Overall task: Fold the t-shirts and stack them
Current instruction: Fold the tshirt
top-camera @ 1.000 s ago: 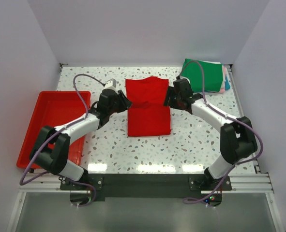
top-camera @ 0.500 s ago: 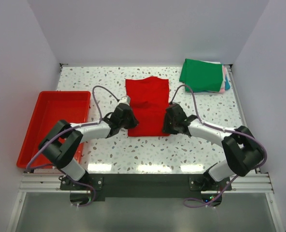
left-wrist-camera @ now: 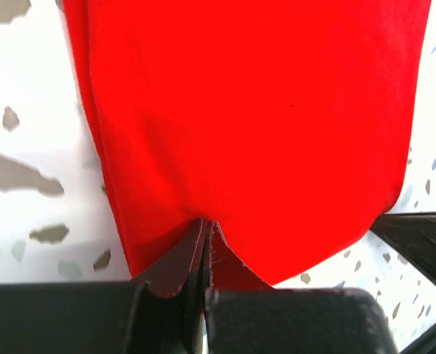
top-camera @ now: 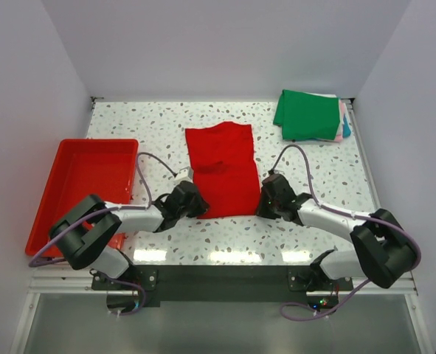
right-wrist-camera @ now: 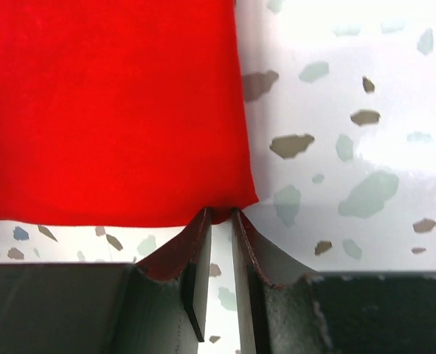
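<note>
Grip time on the red t-shirt (top-camera: pixel 221 169), which lay flat in the middle of the surface (top-camera: pixel 313 169) with its hem toward the near edge. The left gripper (left-wrist-camera: pixel 206 228) was clamped tight on the near left corner, cloth pinched between the jaws. The right gripper (right-wrist-camera: pixel 219 215) sat at the near right corner with only a thin slit between its jaws, and whether it had cloth I couldn't tell. The fold looked ready to start but not yet begun. To do it well, the right side needed a sure bite through every layer. Then both corners should rise together, level and lightly taut, and travel toward the far edge. The green t-shirt (top-camera: pixel 310 114) topped the stack at the far right corner. The red tray (top-camera: pixel 85 184) sat at the left edge. No labels or writing were readable.
</note>
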Available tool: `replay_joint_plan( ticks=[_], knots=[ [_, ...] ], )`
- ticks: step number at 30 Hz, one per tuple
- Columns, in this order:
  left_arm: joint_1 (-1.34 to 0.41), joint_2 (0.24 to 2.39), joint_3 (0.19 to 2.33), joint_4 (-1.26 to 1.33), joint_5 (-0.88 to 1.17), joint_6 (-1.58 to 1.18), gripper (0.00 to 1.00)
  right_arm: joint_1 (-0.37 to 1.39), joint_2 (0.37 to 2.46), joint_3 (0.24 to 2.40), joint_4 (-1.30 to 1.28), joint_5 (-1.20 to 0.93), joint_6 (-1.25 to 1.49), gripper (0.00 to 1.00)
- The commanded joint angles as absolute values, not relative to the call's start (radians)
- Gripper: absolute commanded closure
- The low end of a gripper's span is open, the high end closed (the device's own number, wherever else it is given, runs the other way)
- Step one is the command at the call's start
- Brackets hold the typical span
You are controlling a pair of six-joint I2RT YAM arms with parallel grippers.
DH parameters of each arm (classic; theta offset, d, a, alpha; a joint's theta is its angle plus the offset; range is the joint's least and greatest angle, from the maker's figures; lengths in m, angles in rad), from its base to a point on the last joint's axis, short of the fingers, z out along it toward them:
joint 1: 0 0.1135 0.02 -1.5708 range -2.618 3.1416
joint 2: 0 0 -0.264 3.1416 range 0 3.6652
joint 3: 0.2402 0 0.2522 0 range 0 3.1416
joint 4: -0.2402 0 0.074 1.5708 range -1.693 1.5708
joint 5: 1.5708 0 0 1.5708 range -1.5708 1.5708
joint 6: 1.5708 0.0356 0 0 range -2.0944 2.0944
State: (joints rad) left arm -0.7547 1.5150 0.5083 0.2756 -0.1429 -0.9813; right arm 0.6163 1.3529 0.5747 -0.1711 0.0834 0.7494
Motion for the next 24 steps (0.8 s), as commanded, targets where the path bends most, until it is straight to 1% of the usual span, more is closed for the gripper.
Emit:
replay_joint_plan(
  ticks=[1, 4, 8, 12, 14, 17, 20, 21, 22, 24],
  knots=[
    [-0.784, 1.490, 0.440, 0.178, -0.173, -1.000, 1.00, 0.633, 1.284, 0.532, -0.182, 0.089, 0.773, 0.79],
    [-0.795, 1.450, 0.402, 0.158, -0.175, -1.003, 1.00, 0.663, 1.237, 0.505, -0.204, 0.090, 0.793, 0.81],
    [-0.801, 1.304, 0.361, 0.095, -0.163, -0.980, 1.00, 0.762, 1.109, 0.482, -0.259, 0.127, 0.833, 0.82],
    [-0.799, 1.166, 0.399, -0.030, -0.163, -0.936, 1.00, 0.833, 1.031, 0.505, -0.330, 0.167, 0.858, 0.81],
    [-0.799, 1.117, 0.439, -0.073, -0.167, -0.898, 0.95, 0.833, 1.016, 0.547, -0.362, 0.202, 0.841, 0.80],
    [-0.792, 1.153, 0.550, -0.066, -0.173, -0.833, 0.89, 0.827, 1.060, 0.636, -0.322, 0.241, 0.772, 0.77],
    [-0.756, 1.287, 0.661, 0.030, -0.120, -0.764, 0.89, 0.778, 1.210, 0.753, -0.212, 0.145, 0.692, 0.78],
    [-0.729, 1.323, 0.707, 0.055, -0.100, -0.750, 0.89, 0.767, 1.288, 0.782, -0.157, 0.121, 0.663, 0.79],
    [-0.710, 1.397, 0.728, 0.080, -0.074, -0.741, 0.89, 0.759, 1.339, 0.848, -0.140, 0.077, 0.651, 0.79],
    [-0.648, 1.460, 0.771, 0.152, 0.030, -0.726, 0.92, 0.727, 1.425, 0.914, -0.115, 0.023, 0.628, 0.82]
  ],
)
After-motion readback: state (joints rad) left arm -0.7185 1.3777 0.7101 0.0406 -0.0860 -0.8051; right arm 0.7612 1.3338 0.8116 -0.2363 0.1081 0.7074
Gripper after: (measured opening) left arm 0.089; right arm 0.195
